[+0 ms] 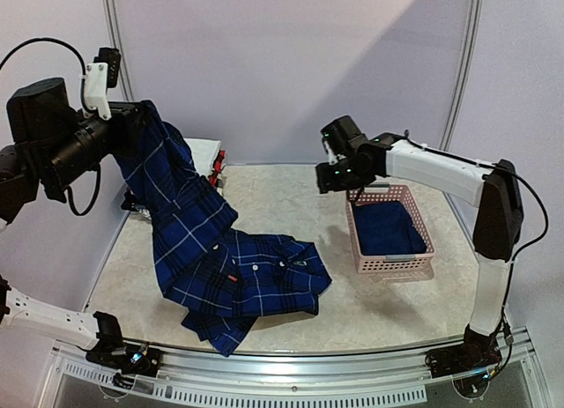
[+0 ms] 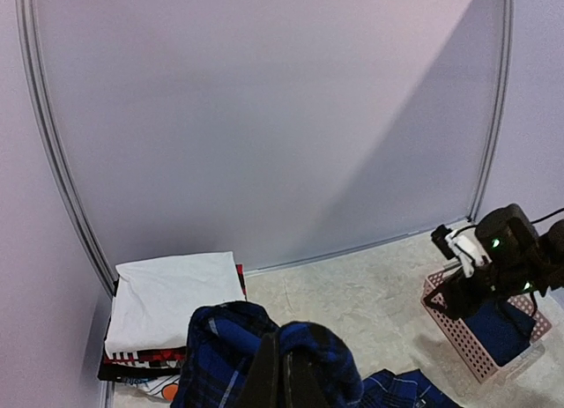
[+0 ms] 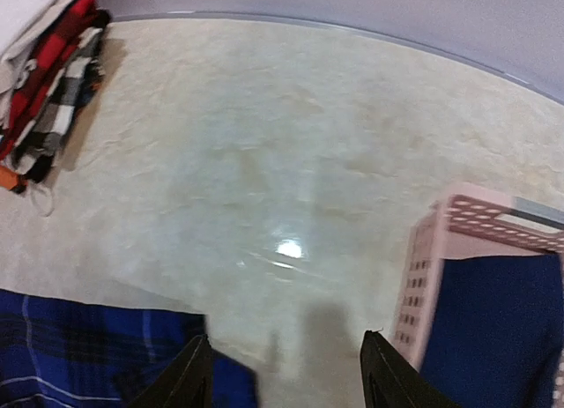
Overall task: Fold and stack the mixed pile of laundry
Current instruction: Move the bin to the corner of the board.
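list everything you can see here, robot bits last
plaid shirt: one, dark blue with thin white lines, top end lifted at the left, the rest heaped on the table's near-left
navy garment: one, navy, inside the basket
basket: one, pink plastic lattice, on the table's right side
folded stack: one pile, white on top with red, black and white layers under it, back-left corner
table: one, pale marbled top, under everything
left gripper: one, dark fingers, raised at the left, shut on the plaid shirt
right gripper: one, dark fingers, open and empty, above the table by the basket's far end
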Motion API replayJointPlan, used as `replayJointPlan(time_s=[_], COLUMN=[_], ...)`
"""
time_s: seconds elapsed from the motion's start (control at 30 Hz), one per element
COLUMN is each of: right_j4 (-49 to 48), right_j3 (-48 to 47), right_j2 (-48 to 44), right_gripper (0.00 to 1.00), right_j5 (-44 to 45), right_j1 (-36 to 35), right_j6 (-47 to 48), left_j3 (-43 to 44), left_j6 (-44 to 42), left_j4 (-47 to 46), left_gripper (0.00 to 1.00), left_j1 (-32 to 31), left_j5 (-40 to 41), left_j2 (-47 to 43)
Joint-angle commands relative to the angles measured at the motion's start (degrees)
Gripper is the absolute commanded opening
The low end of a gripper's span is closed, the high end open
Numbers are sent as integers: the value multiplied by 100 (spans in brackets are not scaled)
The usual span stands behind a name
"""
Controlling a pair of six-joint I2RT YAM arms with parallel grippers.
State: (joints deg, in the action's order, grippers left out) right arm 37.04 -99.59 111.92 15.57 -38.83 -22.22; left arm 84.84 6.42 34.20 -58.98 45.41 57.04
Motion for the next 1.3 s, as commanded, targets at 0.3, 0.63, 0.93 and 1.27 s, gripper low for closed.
replayJointPlan(time_s=[0.3,0.63,0.93,1.27], right_j4=[527,65,19,-64], right_j3=[-465,1505,1859,2825], right_j2=[1785,903,618,-76], right_gripper=[58,59,60,60], right_j5=[324,751,866,972], right_j1=[-326,676,1519,2280], right_j6=[-1294,-1172,-733,-26], left_j3=[15,-2,-2,10], left_j6=[21,46,69,102], left_j4=[8,28,80,91], left_gripper=[0,0,0,0], left_j1=[34,36,36,36], left_j5=[-117,-145,-123,-154], left_j2=[96,102,68,73])
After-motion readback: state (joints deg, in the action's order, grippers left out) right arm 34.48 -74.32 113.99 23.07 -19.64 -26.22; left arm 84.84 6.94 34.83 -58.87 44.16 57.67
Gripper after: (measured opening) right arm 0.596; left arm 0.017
